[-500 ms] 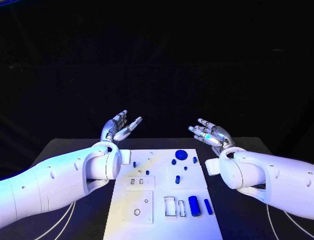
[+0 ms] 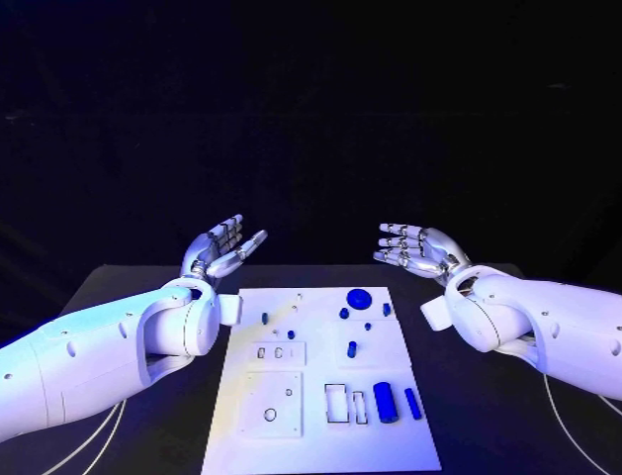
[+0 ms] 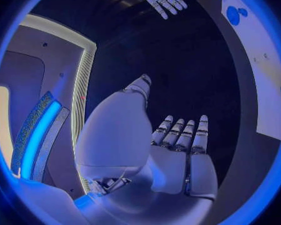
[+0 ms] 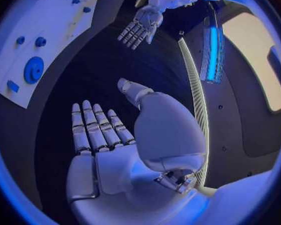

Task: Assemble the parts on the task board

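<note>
task board (image 2: 325, 435), the flat white rectangular plate, lies in the middle of the black table (image 2: 139, 287) in front of me, running from 12 to 6 o'clock. small blue parts sit on it: a round blue disc (image 2: 358, 296) near its far edge toward 1 o'clock, a long blue cylinder (image 2: 384, 401) lying flat toward 5 o'clock, with a thinner blue peg (image 2: 412, 401) just beside it on the right. several smaller blue pieces are scattered between the disc and the cylinder.

my left hand (image 2: 220, 249) is raised beyond the board's far left corner at about 11 o'clock, palm facing inward, fingers spread and holding nothing. my right hand (image 2: 416, 249) is raised beyond the far right corner at about 1 o'clock, palm facing inward too, fingers apart and empty. both hands are well apart from the board and from each other.
</note>
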Available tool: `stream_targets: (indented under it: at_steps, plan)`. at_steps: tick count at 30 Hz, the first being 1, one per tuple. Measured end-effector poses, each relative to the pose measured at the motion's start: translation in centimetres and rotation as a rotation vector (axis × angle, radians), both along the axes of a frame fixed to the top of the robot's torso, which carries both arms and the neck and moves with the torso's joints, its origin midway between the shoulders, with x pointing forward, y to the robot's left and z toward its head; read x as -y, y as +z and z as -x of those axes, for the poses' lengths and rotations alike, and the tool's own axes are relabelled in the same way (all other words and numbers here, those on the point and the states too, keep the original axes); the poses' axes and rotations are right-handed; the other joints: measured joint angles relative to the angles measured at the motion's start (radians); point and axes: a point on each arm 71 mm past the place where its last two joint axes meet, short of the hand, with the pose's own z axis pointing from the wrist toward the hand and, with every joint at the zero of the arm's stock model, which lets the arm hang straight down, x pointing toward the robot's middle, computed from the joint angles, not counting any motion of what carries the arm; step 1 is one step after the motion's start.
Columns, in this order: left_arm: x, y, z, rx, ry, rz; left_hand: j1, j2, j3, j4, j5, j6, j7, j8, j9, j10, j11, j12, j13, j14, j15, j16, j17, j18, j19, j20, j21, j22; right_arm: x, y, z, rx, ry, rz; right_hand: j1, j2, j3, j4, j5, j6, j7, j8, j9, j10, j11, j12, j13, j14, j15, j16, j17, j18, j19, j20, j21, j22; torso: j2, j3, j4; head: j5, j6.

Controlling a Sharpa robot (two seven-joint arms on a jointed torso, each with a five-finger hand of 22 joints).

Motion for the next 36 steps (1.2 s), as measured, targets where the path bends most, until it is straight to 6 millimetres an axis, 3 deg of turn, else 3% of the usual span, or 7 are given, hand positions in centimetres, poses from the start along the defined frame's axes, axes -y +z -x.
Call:
stream_targets:
  at_steps: [7,15,19,24,26,29,36]
  plan:
    - [0.4,1.3,0.7,0.019,-0.048,0.018,0.013,0.019,0.025,-0.003,0.0,0.077,0.005,0.019,0.012,0.078,0.025,0.006,0.005,0.06,0.01,0.012,0.009,0.025,0.022,0.007,0.007,0.004,-0.5,1.6,-0.3,0.13,0.078,0.17,0.033,-0.012,0.017,-0.028,-0.011,0.197,0.024,0.047,0.031,0.216,-0.026,0.006,0.008,0.183,-0.032,0.027,0.02,0.032,0.154,-0.001,0.051,0.013,0.029,-0.0022,0.0106,-0.013,0.003]
    - [0.5,2.5,1.6,0.034,-0.09,0.034,0.022,0.031,0.041,-0.006,0.0,0.143,0.011,0.032,0.022,0.141,0.038,0.006,0.009,0.153,0.028,0.026,0.022,0.025,0.102,0.009,0.027,0.013,-0.7,2.9,-0.8,0.224,0.141,0.357,0.049,-0.028,0.03,-0.041,-0.011,0.335,0.048,0.074,0.049,0.343,-0.05,0.006,0.009,0.307,-0.059,0.05,0.03,0.06,0.272,-0.01,0.095,0.019,0.059,-0.0046,0.0239,-0.027,0.003]
    - [0.4,3.0,2.2,0.04,-0.105,0.039,0.026,0.034,0.057,-0.013,-0.004,0.216,0.016,0.054,0.033,0.277,0.051,0.026,0.019,0.353,0.013,0.081,0.054,0.033,0.302,0.006,0.085,0.038,-1.1,2.8,-0.8,0.247,0.182,0.468,0.056,-0.035,0.04,-0.039,-0.011,0.376,0.059,0.082,0.054,0.385,-0.062,0.006,0.009,0.363,-0.076,0.064,0.037,0.06,0.323,-0.023,0.118,0.026,0.076,-0.007,0.0314,-0.034,0.003]
    - [0.4,3.7,2.9,0.051,-0.13,0.045,0.026,0.034,0.09,-0.033,-0.008,0.405,0.038,0.106,0.064,0.571,0.026,0.087,0.036,0.584,-0.029,0.184,0.109,0.092,0.476,0.001,0.166,0.064,-2.0,2.5,-0.8,0.276,0.248,0.628,0.056,-0.05,0.043,-0.036,-0.015,0.431,0.065,0.097,0.063,0.458,-0.088,0.01,0.01,0.475,-0.114,0.107,0.065,0.06,0.41,-0.059,0.178,0.05,0.095,-0.0095,0.0414,-0.044,0.005]
    - [0.4,3.9,3.2,0.055,-0.143,0.046,0.026,0.034,0.101,-0.043,-0.008,0.457,0.05,0.125,0.073,0.606,0.019,0.097,0.036,0.613,-0.04,0.206,0.122,0.093,0.514,-0.002,0.188,0.07,-2.3,2.3,-0.8,0.288,0.271,0.686,0.057,-0.087,0.019,-0.028,0.005,0.489,0.035,0.117,0.078,0.551,-0.128,0.01,0.015,0.673,-0.18,0.202,0.156,0.061,0.557,-0.134,0.332,0.131,0.102,-0.0105,0.045,-0.047,0.006]
    - [0.5,4.3,3.6,0.066,-0.166,0.046,0.029,0.032,0.116,-0.053,-0.008,0.484,0.06,0.144,0.079,0.65,0.007,0.113,0.039,0.643,-0.054,0.231,0.142,0.093,0.542,-0.01,0.207,0.075,-2.8,2.1,-0.7,0.308,0.298,0.769,0.052,-0.099,-0.002,-0.018,0.013,0.503,0.02,0.12,0.087,0.582,-0.148,0.01,0.02,0.785,-0.21,0.278,0.233,0.06,0.625,-0.171,0.44,0.195,0.112,-0.012,0.0507,-0.052,0.007]
    - [1.1,5.1,4.4,0.089,-0.228,0.05,0.029,0.023,0.135,-0.067,-0.008,0.489,0.058,0.153,0.08,0.669,-0.002,0.113,0.039,0.675,-0.064,0.254,0.165,0.093,0.567,-0.02,0.224,0.08,-3.6,1.9,-0.7,0.34,0.311,0.903,0.035,-0.141,-0.023,0.023,0.034,0.529,0.012,0.124,0.125,0.553,-0.16,0.027,0.052,0.824,-0.223,0.529,0.469,0.06,0.659,-0.183,0.625,0.343,0.133,-0.0138,0.0588,-0.056,0.008]
